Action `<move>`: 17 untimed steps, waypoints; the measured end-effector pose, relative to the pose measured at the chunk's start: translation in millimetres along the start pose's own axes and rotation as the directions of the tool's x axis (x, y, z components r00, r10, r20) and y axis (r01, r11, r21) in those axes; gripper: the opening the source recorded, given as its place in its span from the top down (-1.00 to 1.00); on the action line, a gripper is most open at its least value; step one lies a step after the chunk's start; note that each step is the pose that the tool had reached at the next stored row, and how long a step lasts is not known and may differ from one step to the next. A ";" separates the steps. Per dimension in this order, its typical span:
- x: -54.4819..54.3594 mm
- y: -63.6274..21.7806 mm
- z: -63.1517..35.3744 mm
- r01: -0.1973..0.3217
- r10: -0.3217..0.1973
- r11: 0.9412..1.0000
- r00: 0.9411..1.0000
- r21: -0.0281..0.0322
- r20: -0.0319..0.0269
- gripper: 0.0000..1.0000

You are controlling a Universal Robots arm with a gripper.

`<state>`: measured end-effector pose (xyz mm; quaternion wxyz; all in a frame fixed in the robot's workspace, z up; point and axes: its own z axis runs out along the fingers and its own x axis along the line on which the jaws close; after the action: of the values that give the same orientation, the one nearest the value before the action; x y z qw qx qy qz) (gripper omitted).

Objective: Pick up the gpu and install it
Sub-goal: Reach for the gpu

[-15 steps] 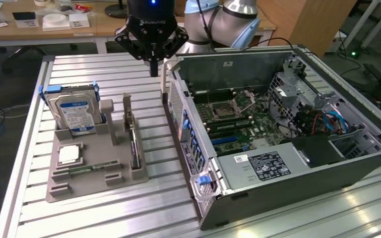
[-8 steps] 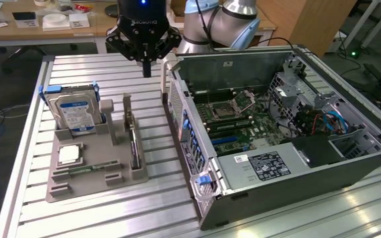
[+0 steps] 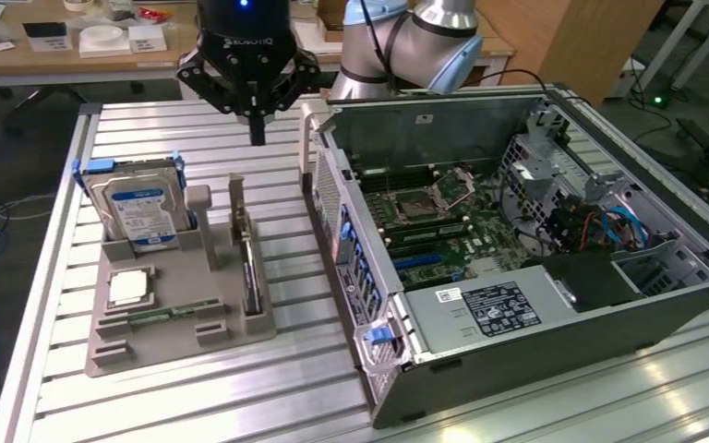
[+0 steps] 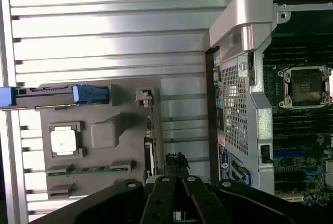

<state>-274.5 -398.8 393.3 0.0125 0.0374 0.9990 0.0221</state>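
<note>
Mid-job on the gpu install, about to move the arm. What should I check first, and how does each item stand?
1. Gripper empty: ok, holds nothing.
2. Gripper open for a grasp: not ok, shut.
3. gpu standing on edge in the holder: ok.
4. Gripper down at the gpu: not ok, it hangs above the table, apart from the card.
5. Computer case open, motherboard exposed: ok.
6. Expansion slots clear: cannot tell.
</note>
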 end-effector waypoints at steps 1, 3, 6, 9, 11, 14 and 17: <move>2.5 -0.2 -0.1 0.000 0.000 1.000 1.000 0.000 0.000 0.79; 7.0 -0.5 -0.2 0.000 0.000 1.000 1.000 0.000 0.000 0.79; 13.4 -1.0 -0.3 0.000 0.000 1.000 1.000 0.000 0.000 0.79; 19.7 -1.5 -0.5 0.000 0.000 1.000 1.000 0.000 0.000 0.79; 24.0 -1.8 -0.7 0.000 0.000 1.000 1.000 0.000 0.000 0.79; 29.1 -2.2 -0.8 0.000 0.000 1.000 1.000 0.000 0.000 0.79; 29.7 -2.2 -0.7 0.000 0.000 1.000 1.000 0.000 0.000 0.79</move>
<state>-304.3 -398.9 393.2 0.0125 0.0373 0.9990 0.0221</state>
